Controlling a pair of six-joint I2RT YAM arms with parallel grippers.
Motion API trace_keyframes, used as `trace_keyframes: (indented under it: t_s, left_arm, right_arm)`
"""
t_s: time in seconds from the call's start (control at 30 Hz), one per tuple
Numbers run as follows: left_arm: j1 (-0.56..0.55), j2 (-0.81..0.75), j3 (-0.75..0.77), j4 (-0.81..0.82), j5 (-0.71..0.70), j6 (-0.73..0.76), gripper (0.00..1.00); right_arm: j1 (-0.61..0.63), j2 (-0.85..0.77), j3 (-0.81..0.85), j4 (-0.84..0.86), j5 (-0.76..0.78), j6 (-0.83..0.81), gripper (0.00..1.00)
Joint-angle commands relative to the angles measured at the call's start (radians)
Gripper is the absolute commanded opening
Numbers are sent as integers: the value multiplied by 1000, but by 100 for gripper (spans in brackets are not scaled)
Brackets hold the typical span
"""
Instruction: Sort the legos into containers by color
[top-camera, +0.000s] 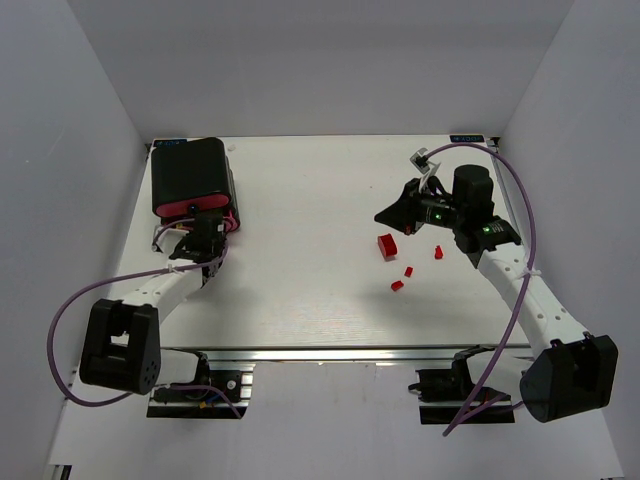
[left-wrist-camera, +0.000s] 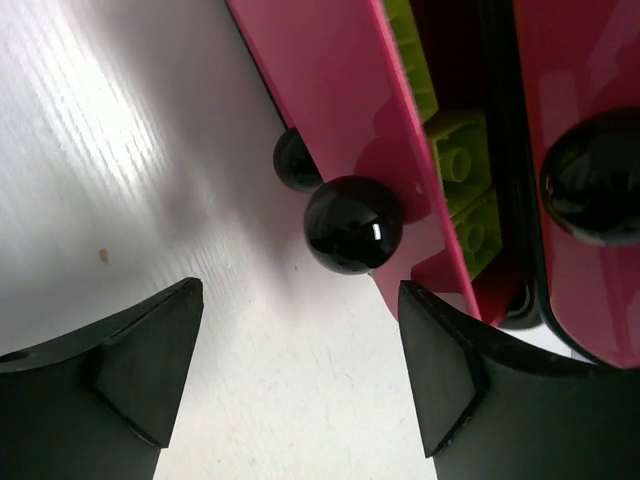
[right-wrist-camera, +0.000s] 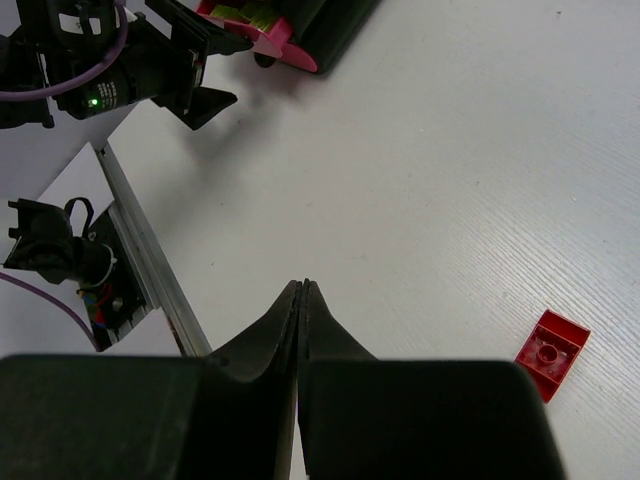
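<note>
The containers (top-camera: 188, 172), pink drawers in a glossy black housing, stand at the table's far left. In the left wrist view one pink drawer (left-wrist-camera: 330, 90) is slid out a little, and lime-yellow legos (left-wrist-camera: 462, 170) show inside it. Its black knob (left-wrist-camera: 353, 224) sits just ahead of my left gripper (left-wrist-camera: 300, 370), which is open and holds nothing. Several red legos lie right of centre, the largest (top-camera: 387, 245) with smaller ones (top-camera: 408, 271) nearby. My right gripper (right-wrist-camera: 303, 290) is shut and empty above bare table, with a red lego (right-wrist-camera: 551, 352) to its right.
A second drawer's knob (left-wrist-camera: 597, 175) is at the right of the left wrist view. White walls enclose the table on three sides. The aluminium rail (top-camera: 340, 355) with both arm bases runs along the near edge. Purple cables loop beside each arm.
</note>
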Motion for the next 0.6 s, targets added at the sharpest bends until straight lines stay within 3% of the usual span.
trace_keyframes:
  t_s: [0.0, 0.57]
  left_arm:
    - [31, 19, 35, 82, 9, 56, 89]
    - [100, 94, 6, 293, 154, 207, 95]
  right_arm:
    - [-9, 4, -4, 40, -21, -10, 0]
    - [-21, 19, -1, 34, -30, -17, 0]
